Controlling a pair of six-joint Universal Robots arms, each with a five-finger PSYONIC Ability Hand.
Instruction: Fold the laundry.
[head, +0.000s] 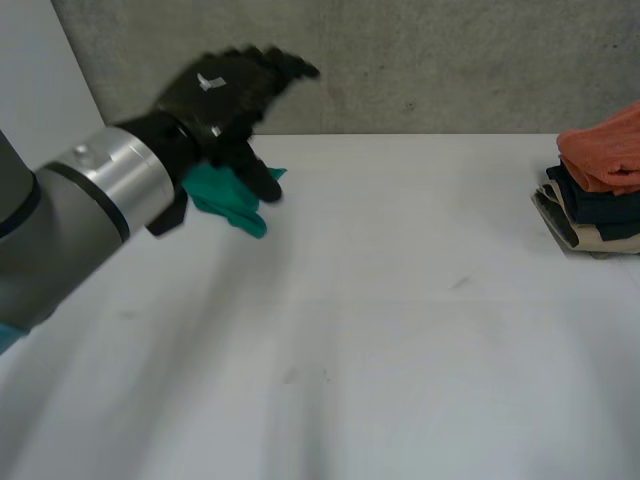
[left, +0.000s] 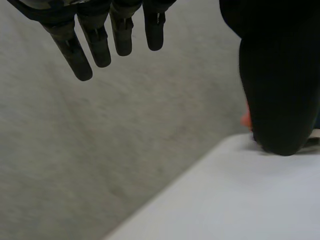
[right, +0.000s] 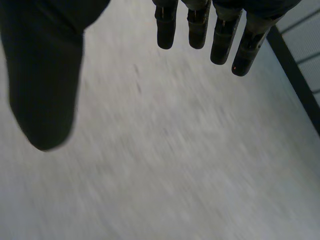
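1. You are looking at the left arm (head: 70, 220) reaching in over the far left part of the table (head: 400, 320), with the left hand (head: 225, 95) raised above the surface near the wall (head: 450, 60).
2. The left hand is hanging released. In its wrist view you are seeing the fingers (left: 95, 45) straight and held apart from the thumb (left: 277, 90), with nothing between them.
3. The cloth (head: 225, 198), teal, is lying crumpled on the table just under and behind that hand. In the head view the thumb is crossing in front of it, and you cannot tell whether the two are touching.
4. The stack (head: 595, 205) of folded pieces is sitting at the table's right edge, well apart from the cloth. An orange piece (head: 605, 150) is lying on top, a dark piece (head: 600, 208) under it and a beige piece (head: 575, 235) at the bottom.
5. In the left wrist view a sliver of orange is showing just beside the thumb, at the table's far edge.
6. The right hand (right: 42, 85) is hanging released too. Its wrist view is giving you straight fingers (right: 200, 25), the thumb held apart and nothing grasped.
7. Beyond those fingers you are seeing a grey, streaked surface with a dark strip (right: 295, 75) along one side. You cannot tell what it is.
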